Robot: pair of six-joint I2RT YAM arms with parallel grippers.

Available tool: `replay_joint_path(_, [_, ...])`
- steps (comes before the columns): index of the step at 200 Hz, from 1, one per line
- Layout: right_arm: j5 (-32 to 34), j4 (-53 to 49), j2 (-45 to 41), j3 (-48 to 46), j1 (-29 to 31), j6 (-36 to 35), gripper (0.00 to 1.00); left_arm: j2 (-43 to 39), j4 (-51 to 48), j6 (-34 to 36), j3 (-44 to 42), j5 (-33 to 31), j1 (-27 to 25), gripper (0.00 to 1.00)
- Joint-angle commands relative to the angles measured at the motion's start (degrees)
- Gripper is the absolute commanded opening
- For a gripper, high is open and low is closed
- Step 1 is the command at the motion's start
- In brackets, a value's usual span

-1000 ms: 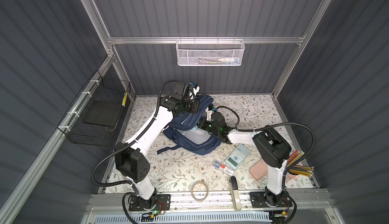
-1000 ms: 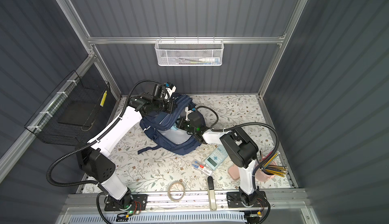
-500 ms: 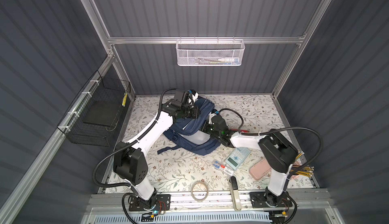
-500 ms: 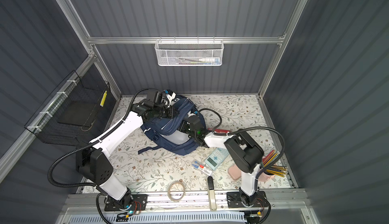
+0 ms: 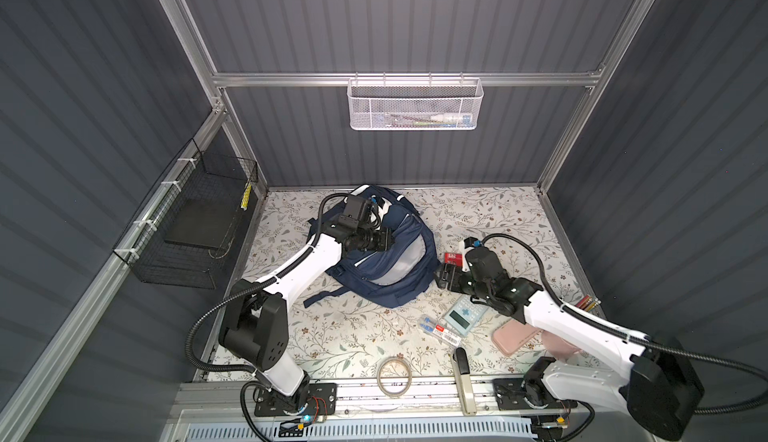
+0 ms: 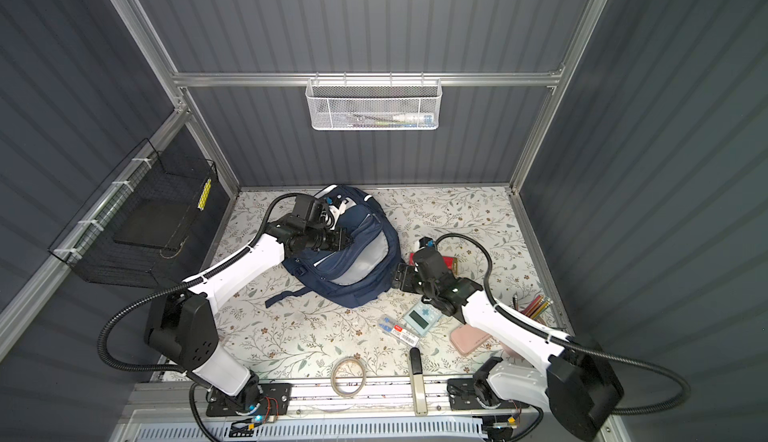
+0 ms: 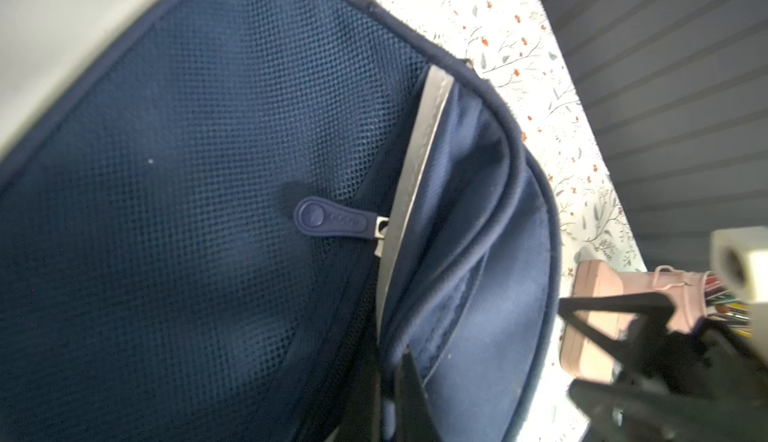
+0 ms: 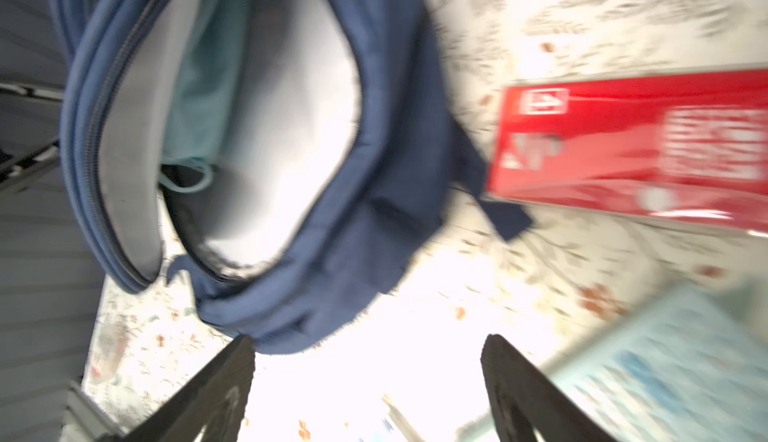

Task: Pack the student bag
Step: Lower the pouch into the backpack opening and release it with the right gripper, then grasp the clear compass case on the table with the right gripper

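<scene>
My left pincer [image 5: 387,239] is pinched shut on the bag [image 5: 411,228], which lies toward eleven o'clock on the worktop [image 5: 340,336]. My right pincer [image 8: 368,346] gapes wide at its four o'clock.

Both top views are sharp and evenly lit from overhead. The flowered bench [image 5: 353,336] is bright, palest toward its front edge, while the grey walls [image 5: 415,24] stay dim. Shadows are soft and short, hugging the backpack [image 5: 399,253]. The wide lens splays the frame posts [image 5: 181,24] outward toward the corners.

In the left wrist view the zip pull [image 7: 330,222] and the mesh around it are crisp. The nearest parts go soft, and one corner washes out pale.

The right wrist view is smeared throughout. The red packet [image 8: 631,145] carries unreadable print and the calculator [image 8: 665,369] is a haze. The bench burns out to white between the dark wedges of the right gripper [image 8: 368,348].
</scene>
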Motion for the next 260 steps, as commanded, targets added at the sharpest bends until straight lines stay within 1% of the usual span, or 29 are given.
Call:
replay_joint_path(1, [-4.8, -9.5, -5.1, -2.0, -2.9, -5.1, 0.89, -1.1, -3.1, -1.2, -2.9, -4.2, 0.8, 0.0])
replay_joint_path(13, [-7.5, -10.3, -6.4, -2.0, -2.8, -10.1, 0.88, -1.6, -2.5, -1.3, -4.1, -3.6, 0.8, 0.0])
replay_joint_path(22, [-4.5, -15.3, -6.8, -0.6, -2.1, -11.4, 0.88, -2.2, -1.7, -1.6, -4.9, -2.9, 0.8, 0.0])
replay_joint_path(30, [-3.2, -15.8, -7.4, -0.7, -1.4, -12.9, 0.88, -2.7, -1.3, -1.9, -5.3, -2.7, 0.9, 0.0])
replay_joint_path(40, [-5.7, -14.6, -7.5, -1.3, -1.2, -15.2, 0.87, -2.8, -0.9, -2.0, -5.2, -1.7, 0.8, 0.0])
replay_joint_path(52, [-9.8, -14.0, -6.2, -1.2, -0.4, -18.1, 0.84, -2.8, -0.1, -2.2, -5.2, 0.8, 1.1, 0.0])
replay_joint_path(63, [-8.0, -15.2, -3.9, 0.5, 2.5, -20.3, 0.83, -2.8, 0.1, -2.2, -5.0, 1.2, 1.2, 0.0])
replay_joint_path(75, [-4.8, -17.9, -0.5, 3.9, 6.3, -25.0, 0.83, -2.8, -0.2, -1.8, -4.4, 1.2, 1.2, 0.0])
replay_joint_path(81, [-3.9, -19.5, 2.3, 5.6, 8.0, -28.6, 0.83, -2.8, -0.5, -1.6, -4.0, 1.2, 1.2, 0.0])
replay_joint_path(84, [-3.4, -20.5, 3.4, 6.5, 8.7, -30.3, 0.83, -2.8, -0.5, -1.5, -4.0, 2.9, 1.2, 0.0])
replay_joint_path(98, [0.3, -25.9, 8.3, 10.8, 10.9, -36.6, 0.83, -2.6, -0.4, -1.6, -3.6, 4.4, 1.3, 0.0])
replay_joint_path(103, [0.6, -27.5, 9.6, 12.2, 11.0, -38.8, 0.83, -2.7, -0.3, -1.6, -3.4, 4.5, 1.4, 0.0])
replay_joint_path(113, [-1.3, -30.0, 10.7, 14.0, 10.9, -44.9, 0.84, -3.1, -0.2, -1.8, -3.6, 4.3, 1.5, 0.0])
replay_joint_path(124, [-1.5, -30.1, 10.9, 14.4, 11.0, -49.4, 0.83, -3.5, 0.7, -2.3, -4.1, 4.5, 1.6, 0.0])
replay_joint_path(131, [-2.3, -29.7, 11.2, 15.0, 11.0, -50.0, 0.83, -3.5, 1.0, -2.4, -4.3, 4.6, 1.6, 0.0])
replay_joint_path(144, [-6.7, -30.0, 12.0, 15.6, 11.3, -52.5, 0.83, -3.6, 0.3, -2.4, -3.8, 3.9, 1.6, 0.0])
replay_joint_path(162, [-8.0, -28.6, 14.7, 14.0, 11.8, -55.7, 0.82, -4.1, 0.0, -2.1, -3.4, 3.2, 1.6, 0.0])
replay_joint_path(188, [-8.3, -29.0, 22.0, 15.3, 14.5, -57.5, 0.8, -3.3, -0.4, -2.0, -2.7, 3.9, 1.6, 0.0])
replay_joint_path(208, [-7.9, -28.0, 26.1, 16.1, 16.7, -57.9, 0.78, -3.0, -0.1, -2.6, -2.9, 4.9, 1.6, 0.0])
replay_joint_path(241, [-7.2, -27.1, 28.9, 16.9, 18.0, -57.0, 0.76, -3.5, 1.9, -4.1, -4.3, 4.6, 1.6, 0.0])
replay_joint_path(260, [-5.7, -26.5, 29.9, 16.1, 18.1, -57.0, 0.71, -3.2, 1.9, -4.2, -4.4, 4.9, 1.6, 0.0])
